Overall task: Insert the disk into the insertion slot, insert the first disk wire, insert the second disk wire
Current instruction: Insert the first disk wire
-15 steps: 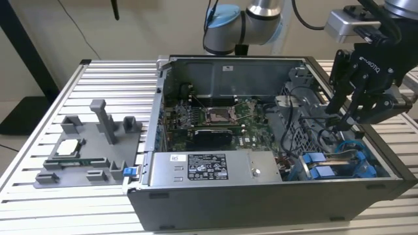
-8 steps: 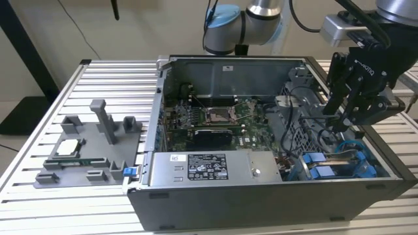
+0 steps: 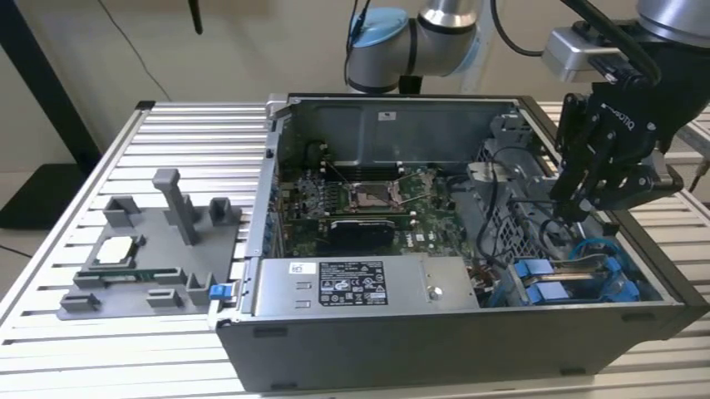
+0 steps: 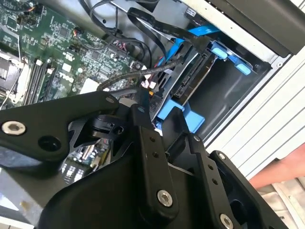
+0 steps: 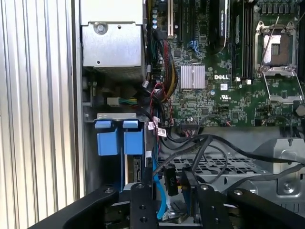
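Tool (image 3: 569, 216) just above disk (image 4: 193, 78)

**Tight at the drive bay, open over the board**

The case (image 3: 444, 349) lies open on top, so the way in is from above. The gripper (image 3: 571, 212) hangs in the crowded corner at the exterior view's right. There black cables (image 5: 238, 147) loop across the perforated cage (image 5: 214, 164) and trail past the blue tabs (image 5: 119, 138) of the drive bay (image 3: 560, 278). The power supply box (image 3: 355, 287) closes that bay in on one side and the case wall on another. Over the circuit board (image 3: 367, 199) the space is open. On the slatted table (image 3: 189, 133), a grey fixture (image 3: 155, 258) with an upright post stands beside the case.
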Controlling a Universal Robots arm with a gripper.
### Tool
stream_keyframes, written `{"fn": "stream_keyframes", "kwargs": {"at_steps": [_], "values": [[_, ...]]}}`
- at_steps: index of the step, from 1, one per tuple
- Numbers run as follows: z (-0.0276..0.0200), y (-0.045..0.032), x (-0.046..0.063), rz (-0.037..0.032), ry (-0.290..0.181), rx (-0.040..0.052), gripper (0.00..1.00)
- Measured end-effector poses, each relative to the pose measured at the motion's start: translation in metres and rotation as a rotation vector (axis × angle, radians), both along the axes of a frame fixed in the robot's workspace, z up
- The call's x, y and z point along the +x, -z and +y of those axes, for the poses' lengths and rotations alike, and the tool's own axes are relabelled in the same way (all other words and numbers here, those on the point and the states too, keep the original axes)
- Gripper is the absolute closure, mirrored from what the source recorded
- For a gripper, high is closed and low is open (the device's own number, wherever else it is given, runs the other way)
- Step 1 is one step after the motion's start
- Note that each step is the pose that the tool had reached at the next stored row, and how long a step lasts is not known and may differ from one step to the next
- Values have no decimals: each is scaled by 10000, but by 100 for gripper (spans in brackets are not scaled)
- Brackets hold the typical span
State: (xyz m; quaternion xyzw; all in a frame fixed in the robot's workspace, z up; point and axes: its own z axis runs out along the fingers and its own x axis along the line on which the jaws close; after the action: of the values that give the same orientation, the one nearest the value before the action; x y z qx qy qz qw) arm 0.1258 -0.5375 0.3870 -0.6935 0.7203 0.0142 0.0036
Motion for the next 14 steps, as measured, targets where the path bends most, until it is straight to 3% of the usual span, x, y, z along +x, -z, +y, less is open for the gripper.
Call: {"fn": "stream_keyframes", "kwargs": {"at_steps": [4, 14], "values": [[0, 7, 0, -43, -1, -2, 0], [0, 18, -3, -70, 0, 7, 0]]}}
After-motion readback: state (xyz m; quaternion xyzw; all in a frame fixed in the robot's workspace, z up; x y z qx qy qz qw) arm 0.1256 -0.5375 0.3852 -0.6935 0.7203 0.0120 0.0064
